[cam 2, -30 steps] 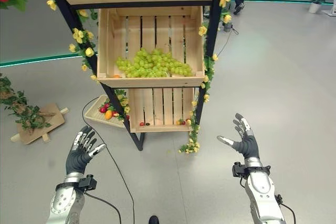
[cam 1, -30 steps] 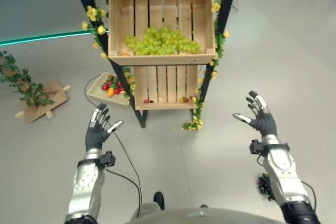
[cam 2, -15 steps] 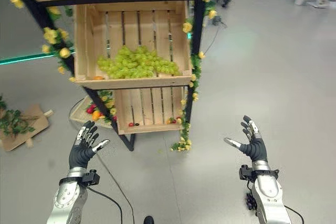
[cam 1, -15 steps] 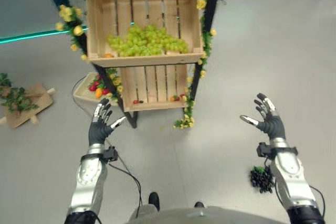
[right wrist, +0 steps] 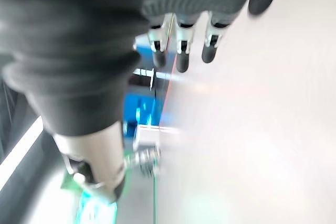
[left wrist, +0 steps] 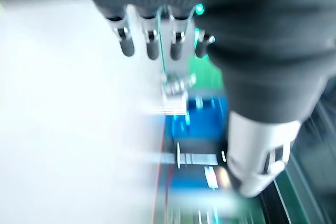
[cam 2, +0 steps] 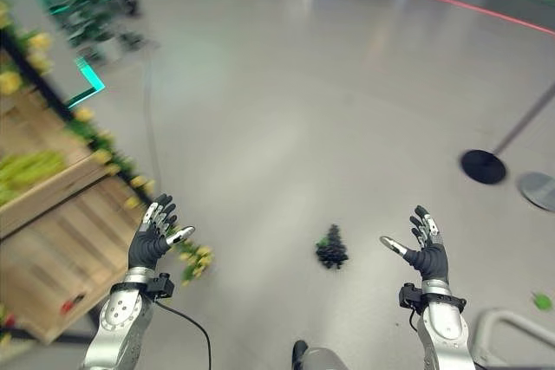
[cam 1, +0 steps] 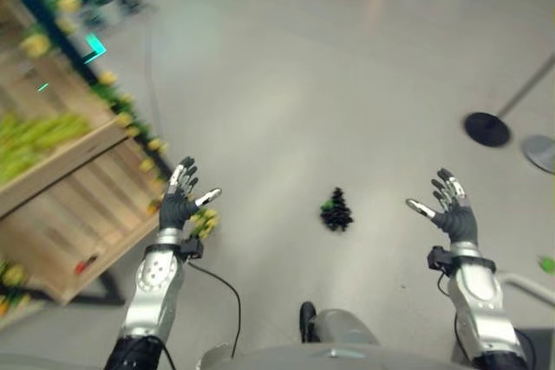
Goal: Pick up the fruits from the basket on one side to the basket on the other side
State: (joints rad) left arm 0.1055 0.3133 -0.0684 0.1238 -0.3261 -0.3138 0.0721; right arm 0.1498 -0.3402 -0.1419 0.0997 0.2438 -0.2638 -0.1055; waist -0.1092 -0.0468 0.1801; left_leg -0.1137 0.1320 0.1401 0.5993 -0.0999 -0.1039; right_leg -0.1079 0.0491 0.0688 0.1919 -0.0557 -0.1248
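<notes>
Silver fingers are spreading wide on both sides, nearest the camera: the left hand [cam 1: 180, 203] is hanging above the floor beside the crates with nothing in it, and the right hand [cam 1: 453, 214] is hovering well apart from it on the other side, equally splayed and empty. Between them and a little farther out, a bunch of dark grapes [cam 1: 336, 210] is lying on the grey floor [cam 2: 286, 110], touching neither hand. Off to the left, a wooden crate [cam 1: 65, 218] is sitting low in a black-framed stand, a small red fruit [cam 1: 84, 263] resting in it, and a second crate [cam 1: 54, 158] above it is holding green grapes [cam 1: 33, 133]. Yellow flowers [cam 1: 201, 222] are trailing down the stand's frame close to the left hand. Farther off to the right, a round black base [cam 1: 486, 129] with a thin pole is standing on the floor.
</notes>
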